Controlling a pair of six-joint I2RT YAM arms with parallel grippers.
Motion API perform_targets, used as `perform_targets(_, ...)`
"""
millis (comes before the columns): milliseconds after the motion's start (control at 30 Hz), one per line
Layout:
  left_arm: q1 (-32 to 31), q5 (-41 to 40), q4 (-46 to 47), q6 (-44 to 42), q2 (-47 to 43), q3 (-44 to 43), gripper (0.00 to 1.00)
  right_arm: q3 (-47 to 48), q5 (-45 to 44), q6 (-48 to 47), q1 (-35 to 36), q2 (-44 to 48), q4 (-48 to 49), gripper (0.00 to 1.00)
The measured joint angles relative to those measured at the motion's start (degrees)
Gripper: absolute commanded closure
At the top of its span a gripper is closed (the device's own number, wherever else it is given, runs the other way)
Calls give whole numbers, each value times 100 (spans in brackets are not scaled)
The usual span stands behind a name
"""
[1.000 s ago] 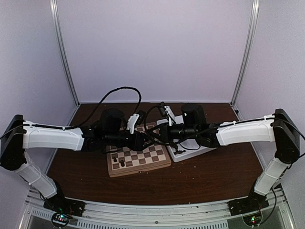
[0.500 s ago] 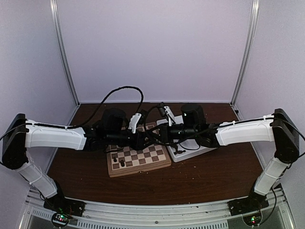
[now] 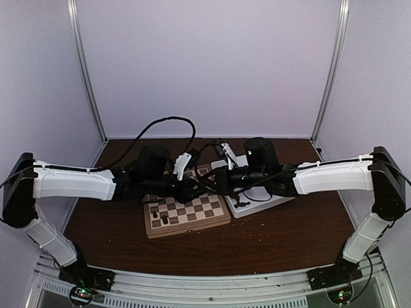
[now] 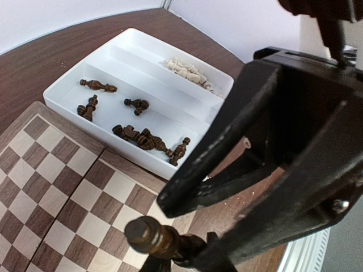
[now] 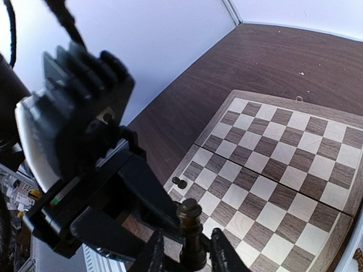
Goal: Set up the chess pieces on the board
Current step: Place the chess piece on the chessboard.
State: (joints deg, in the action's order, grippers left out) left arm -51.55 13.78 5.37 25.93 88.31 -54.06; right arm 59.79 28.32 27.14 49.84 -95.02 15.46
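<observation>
My two grippers meet above the board's (image 3: 186,217) right edge. A dark brown chess piece (image 5: 190,218) stands between the fingers of my right gripper (image 5: 189,258), which are slightly parted with a small gap on each side. My left gripper (image 4: 170,265) comes in from the other side, its black finger against the same piece (image 4: 148,237). In the top view the left gripper (image 3: 194,187) and right gripper (image 3: 210,183) nearly touch. More dark chess pieces (image 4: 139,136) lie in the white tray (image 4: 68,86).
The tray (image 3: 260,204) sits right of the board and also holds cream pieces (image 4: 187,71) in its far compartment. Two dark pieces (image 3: 154,206) are at the board's left edge, one (image 5: 180,183) lying near the border. Cables loop above both wrists.
My left gripper's jaws have closed in on the piece. The right gripper's fingers have parted a little.
</observation>
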Motion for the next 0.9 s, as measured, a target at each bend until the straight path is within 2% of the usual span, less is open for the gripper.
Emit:
perform_targets(267,13,-35,-267,-557,-26,0,100,166,-7,15,-70,380,-748,60)
perform_targets(567,13,494,-232,-896,-31,0,99,358,50,28,-76,415,-1290,61)
perform_targets(900,13,960,-105,-960,-37,4,99,361,426,138,-76,404,-1316,65)
